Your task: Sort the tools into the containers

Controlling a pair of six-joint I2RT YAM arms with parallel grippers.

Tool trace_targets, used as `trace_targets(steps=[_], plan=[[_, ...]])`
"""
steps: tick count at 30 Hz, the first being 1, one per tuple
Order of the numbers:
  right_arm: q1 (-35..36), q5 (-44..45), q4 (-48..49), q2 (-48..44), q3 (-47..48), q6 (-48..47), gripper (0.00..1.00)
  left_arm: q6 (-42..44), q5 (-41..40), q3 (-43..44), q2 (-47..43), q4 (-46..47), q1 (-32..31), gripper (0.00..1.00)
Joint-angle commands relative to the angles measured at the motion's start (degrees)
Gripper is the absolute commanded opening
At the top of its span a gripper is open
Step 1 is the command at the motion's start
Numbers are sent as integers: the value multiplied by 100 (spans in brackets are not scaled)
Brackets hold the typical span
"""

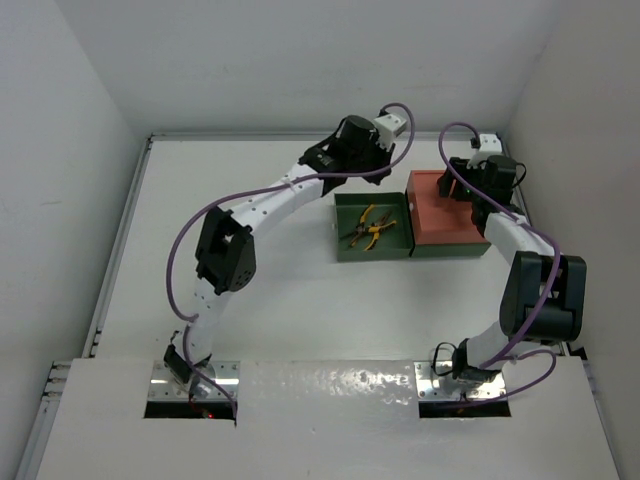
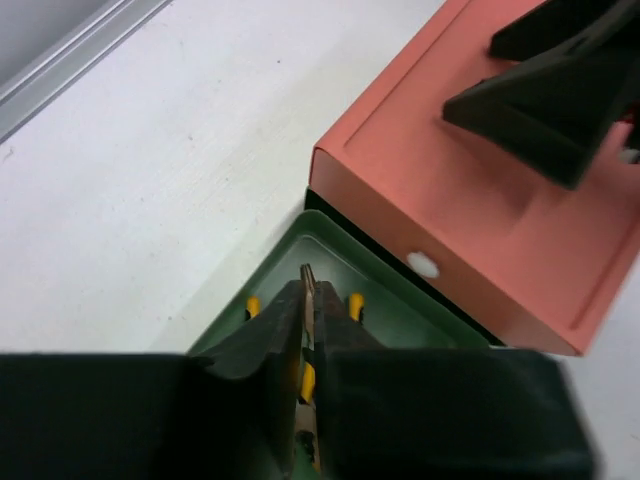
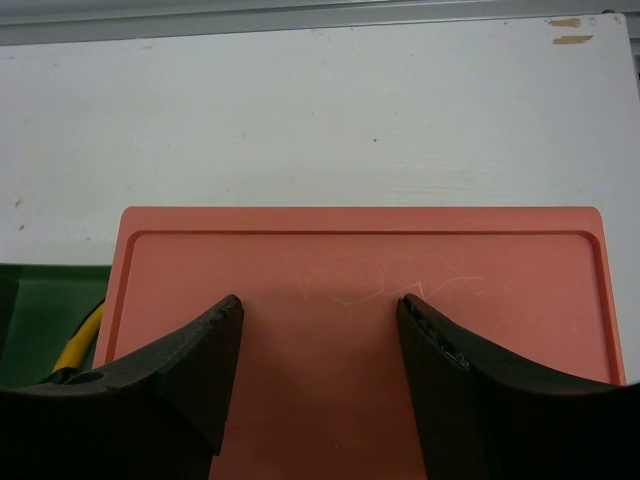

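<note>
Pliers [image 1: 369, 229] with yellow handles lie in the open dark green tray [image 1: 347, 247]. The orange-red tray [image 1: 440, 225] sits next to it on the right, on a dark green base. My left gripper [image 1: 345, 152] hovers over the green tray's far right corner, shut, with nothing clearly held [image 2: 310, 285]. Its wrist view shows yellow handles [image 2: 355, 305] below and the orange-red tray [image 2: 450, 200] beyond. My right gripper [image 1: 466, 186] is open and empty above the orange-red tray [image 3: 350, 260], fingertips wide apart [image 3: 320, 300]. No screwdrivers are in view.
White walls close the table on the left, back and right. A metal rail [image 2: 70, 60] runs along the far edge. The green tray's corner [image 3: 40, 300] and a yellow handle [image 3: 85, 335] show left of the right gripper.
</note>
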Motion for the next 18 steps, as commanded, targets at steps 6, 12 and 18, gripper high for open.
trace_targets(steps=[6, 12, 18], plan=[[-28, 143, -1900, 514, -439, 153, 63, 235, 728, -1725, -1066, -305, 1314, 0], [-28, 107, -1873, 567, -448, 171, 63, 920, 1142, -2562, -1067, -383, 1483, 32], [-28, 107, -1899, 558, -439, 145, 63, 3096, 975, -3448, -1224, 142, 1377, 51]])
